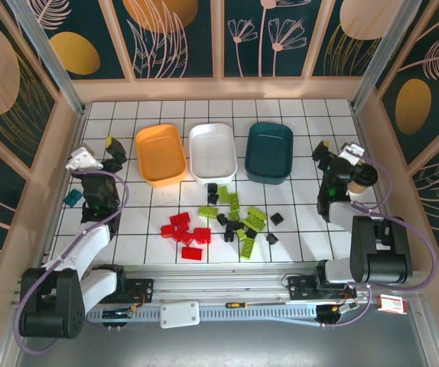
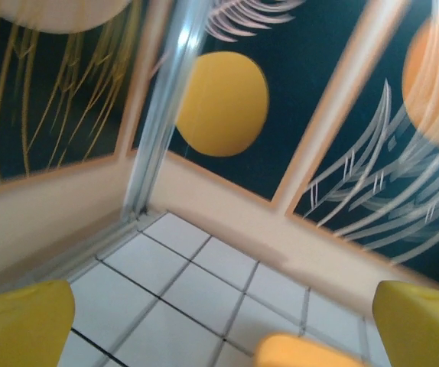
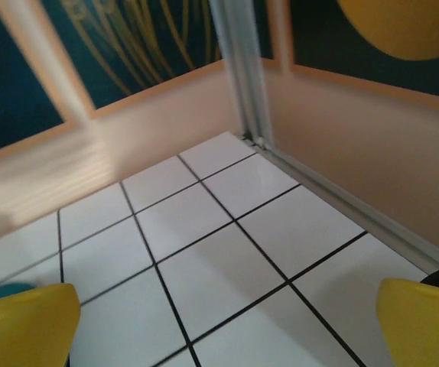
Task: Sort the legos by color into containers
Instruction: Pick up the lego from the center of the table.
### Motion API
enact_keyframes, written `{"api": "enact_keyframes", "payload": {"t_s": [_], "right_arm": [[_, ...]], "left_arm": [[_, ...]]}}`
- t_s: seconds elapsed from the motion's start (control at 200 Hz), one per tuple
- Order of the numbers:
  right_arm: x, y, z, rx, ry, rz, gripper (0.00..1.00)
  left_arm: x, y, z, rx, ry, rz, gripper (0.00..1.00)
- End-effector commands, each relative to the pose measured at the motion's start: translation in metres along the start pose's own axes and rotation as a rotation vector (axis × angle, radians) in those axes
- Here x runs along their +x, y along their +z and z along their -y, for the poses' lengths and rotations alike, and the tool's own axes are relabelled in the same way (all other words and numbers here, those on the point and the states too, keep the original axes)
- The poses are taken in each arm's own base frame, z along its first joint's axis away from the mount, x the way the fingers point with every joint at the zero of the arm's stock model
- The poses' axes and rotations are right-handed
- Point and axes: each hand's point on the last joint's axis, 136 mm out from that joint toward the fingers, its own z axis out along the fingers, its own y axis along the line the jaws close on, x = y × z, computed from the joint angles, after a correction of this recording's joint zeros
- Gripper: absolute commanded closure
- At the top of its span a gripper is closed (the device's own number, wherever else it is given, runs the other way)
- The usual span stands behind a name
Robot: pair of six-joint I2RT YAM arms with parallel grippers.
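The legos lie loose in the middle of the tiled table: a red cluster, lime green ones and black ones mixed to its right. Behind them the containers stand in a row: orange tray, white tray, dark teal tray. All three look empty. My left gripper hovers open left of the orange tray, whose rim shows between my yellow fingertips. My right gripper hovers open right of the teal tray, its fingertips wide apart over bare tiles.
A small teal block lies by the left wall. A black-lidded paper cup stands near the right wall beside my right arm. Peach walls close the table on three sides. A screwdriver rests on the front rail.
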Motion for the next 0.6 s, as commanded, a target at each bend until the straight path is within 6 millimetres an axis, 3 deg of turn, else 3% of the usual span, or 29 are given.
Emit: {"api": "enact_keyframes", "payload": {"t_s": [0.0,0.035,0.08,0.155,0.215,0.275,0.305,0.37,0.49,0.596], "right_arm": [[0.019,-0.001,0.021,0.153,0.182,-0.136,0.01],[0.027,-0.003,0.024,0.187,0.26,-0.193,0.01],[0.04,-0.006,0.03,0.227,0.35,-0.275,0.01],[0.049,-0.002,0.005,0.012,0.356,-0.379,0.03],[0.055,-0.005,0.0,-0.042,0.413,-0.395,0.11],[0.06,-0.011,-0.002,-0.062,0.457,-0.403,0.09],[0.058,-0.013,-0.007,-0.087,0.453,-0.405,0.03],[0.058,-0.022,-0.025,-0.158,0.416,-0.451,0.03],[0.057,-0.049,-0.055,-0.205,0.262,-0.478,0.03],[0.064,-0.088,-0.086,-0.319,0.165,-0.502,0.03]], "left_arm": [[0.007,-0.013,-0.047,-0.317,-0.412,-0.054,0.01],[0.008,-0.017,-0.05,-0.339,-0.461,-0.056,0.01],[0.006,-0.018,-0.04,-0.264,-0.456,-0.072,0.01],[0.006,-0.021,-0.02,-0.134,-0.464,-0.112,0.01],[0.01,-0.024,-0.009,-0.068,-0.489,-0.151,0.01],[0.016,-0.026,0.0,-0.031,-0.509,-0.204,0.01],[0.019,-0.027,0.004,-0.021,-0.516,-0.238,0.01],[0.025,-0.029,0.012,-0.002,-0.536,-0.302,0.01],[0.031,-0.041,0.044,0.169,-0.524,-0.413,0.01],[0.049,-0.058,0.059,0.234,-0.459,-0.564,0.01]]}}
